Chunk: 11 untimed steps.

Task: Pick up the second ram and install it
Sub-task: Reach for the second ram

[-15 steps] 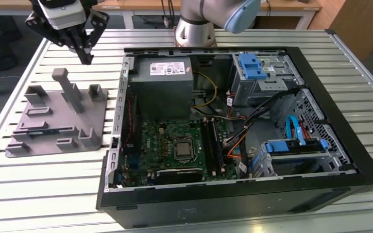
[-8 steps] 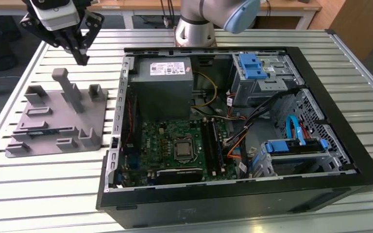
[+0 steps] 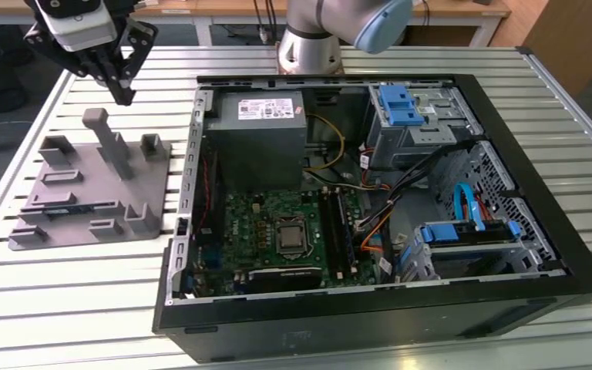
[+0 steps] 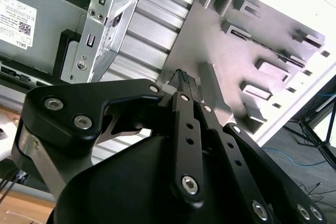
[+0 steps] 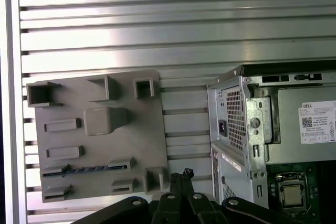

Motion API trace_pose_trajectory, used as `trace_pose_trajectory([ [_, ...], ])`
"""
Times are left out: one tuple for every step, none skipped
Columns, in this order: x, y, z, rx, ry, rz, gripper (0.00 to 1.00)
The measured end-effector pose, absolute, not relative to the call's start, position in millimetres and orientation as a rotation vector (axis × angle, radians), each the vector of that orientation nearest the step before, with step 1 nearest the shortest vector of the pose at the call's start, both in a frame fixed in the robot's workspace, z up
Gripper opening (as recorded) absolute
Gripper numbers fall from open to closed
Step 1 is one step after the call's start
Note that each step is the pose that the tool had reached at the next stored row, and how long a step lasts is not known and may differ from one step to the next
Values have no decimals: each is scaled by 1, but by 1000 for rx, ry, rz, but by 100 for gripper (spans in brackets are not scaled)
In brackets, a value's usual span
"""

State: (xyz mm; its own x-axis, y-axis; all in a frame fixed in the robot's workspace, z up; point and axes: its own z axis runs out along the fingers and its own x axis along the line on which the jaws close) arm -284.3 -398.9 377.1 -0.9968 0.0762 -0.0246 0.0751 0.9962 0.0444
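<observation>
We judge the work to be at the approach to the pick. The pincer point(image 3: 123, 94) hangs above the far end of the grey tray point(image 3: 90, 193), which lies on the slatted bench point(image 3: 70, 301) at the exterior view's left of the open computer case point(image 3: 584, 254). Its fingers are pressed together with nothing between them; both wrist views show the tips meeting. The second ram point(image 5: 86, 170) stands on edge in a long slot of the tray, well apart from the fingertips point(image 5: 181, 174) and not yet touched. The memory slots point(image 3: 339, 227) on the board inside the case are on the other side of the case wall from the tray. As we read it, a grasp would call for the fingers to spread and line up across the stick's thin edge, squarely over its middle, so it lifts straight out of the slot without tilting.
</observation>
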Motion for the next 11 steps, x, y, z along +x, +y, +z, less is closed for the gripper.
trace_pose_trajectory([
  [-285, -399, 377, 118, 3112, 68, 10],
  [-286, -399, 376, 118, 3112, 68, 10],
  [-286, -399, 376, 118, 3112, 68, 10],
  [-287, -399, 376, 118, 3112, 68, 10],
  [-287, -399, 375, 118, 3112, 68, 10],
  [-288, -399, 375, 118, 3112, 68, 10],
  [-288, -399, 375, 118, 3112, 68, 10],
  [-289, -399, 374, 118, 3112, 68, 10],
  [-290, -399, 374, 118, 3113, 67, 10],
  [-290, -399, 374, 118, 3113, 67, 10],
  [-291, -399, 373, 118, 3113, 67, 10],
])
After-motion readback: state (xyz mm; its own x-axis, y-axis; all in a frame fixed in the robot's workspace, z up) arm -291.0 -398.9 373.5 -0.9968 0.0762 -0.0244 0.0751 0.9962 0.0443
